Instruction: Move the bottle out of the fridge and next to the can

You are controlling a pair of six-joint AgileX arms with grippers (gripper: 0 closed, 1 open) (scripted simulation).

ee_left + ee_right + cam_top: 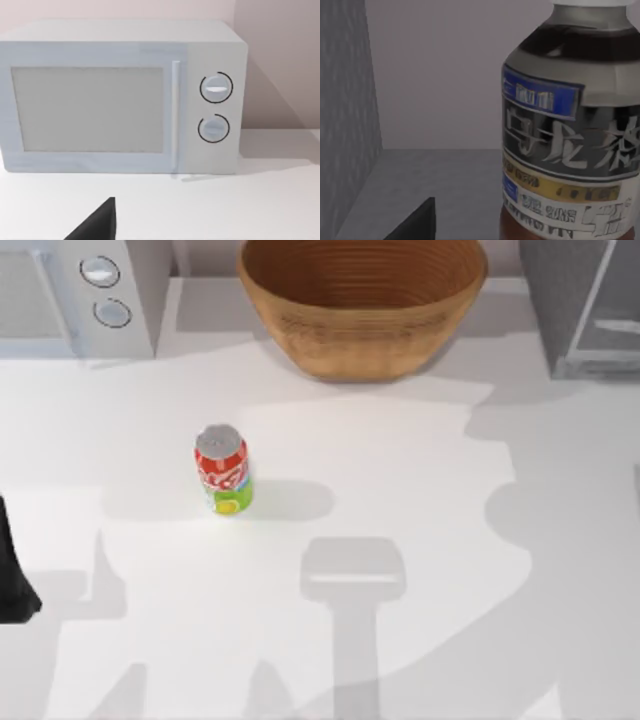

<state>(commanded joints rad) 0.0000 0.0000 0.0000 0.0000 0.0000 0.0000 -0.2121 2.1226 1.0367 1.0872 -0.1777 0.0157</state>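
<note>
Bottle [570, 145] stands inside fridge [580, 300]; basket [362, 302] behind can [223, 470]; grippers' state unclear.

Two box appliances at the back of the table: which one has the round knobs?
The light grey appliance at the table's back left has two round knobs; the dark grey fridge at back right has none.

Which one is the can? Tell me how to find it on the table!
Start at the big woven basket at the back of the white table, then come forward and a little toward the left. The can stands there upright, alone. It is red with white lettering, a silver top and a green-yellow band at its base.
</note>
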